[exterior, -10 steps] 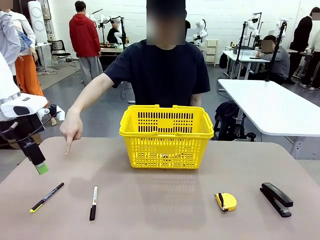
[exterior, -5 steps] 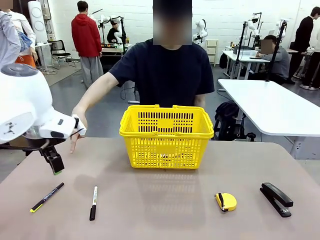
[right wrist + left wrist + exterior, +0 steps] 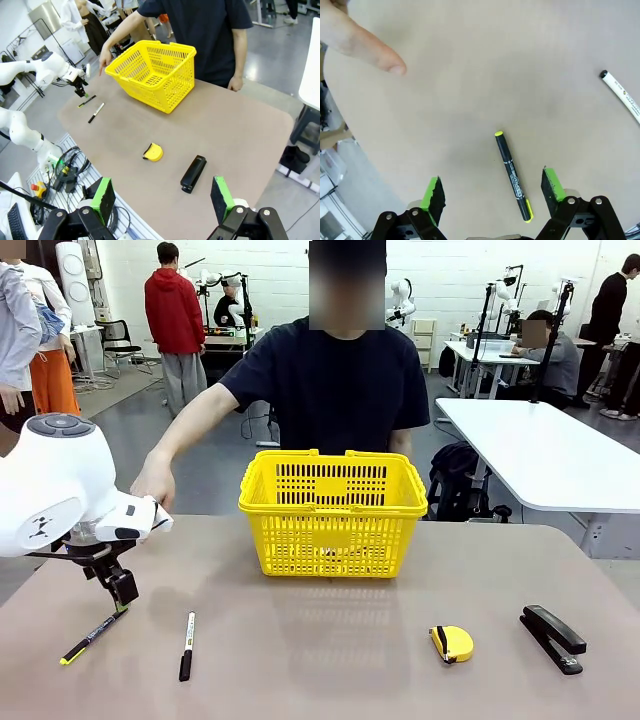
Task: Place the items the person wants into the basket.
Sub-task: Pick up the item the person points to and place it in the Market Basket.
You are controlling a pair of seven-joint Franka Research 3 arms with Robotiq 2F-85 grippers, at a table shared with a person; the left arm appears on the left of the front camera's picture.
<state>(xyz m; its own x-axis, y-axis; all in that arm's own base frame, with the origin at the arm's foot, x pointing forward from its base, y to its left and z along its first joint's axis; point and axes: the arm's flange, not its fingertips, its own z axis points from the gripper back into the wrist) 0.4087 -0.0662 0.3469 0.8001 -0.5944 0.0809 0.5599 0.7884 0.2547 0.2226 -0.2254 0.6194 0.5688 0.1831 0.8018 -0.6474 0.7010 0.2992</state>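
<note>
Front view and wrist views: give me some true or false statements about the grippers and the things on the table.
1. The left gripper is open over the pen. True.
2. The marker lies in the basket. False: it lies on the table, beside the pen.
3. The tape measure lies between the marker and the stapler. True.
4. The right gripper holds the stapler. False: it is open and empty, high above the table.
5. The person's hand touches the basket. False: it is off to the basket's side, near the left gripper.
</note>
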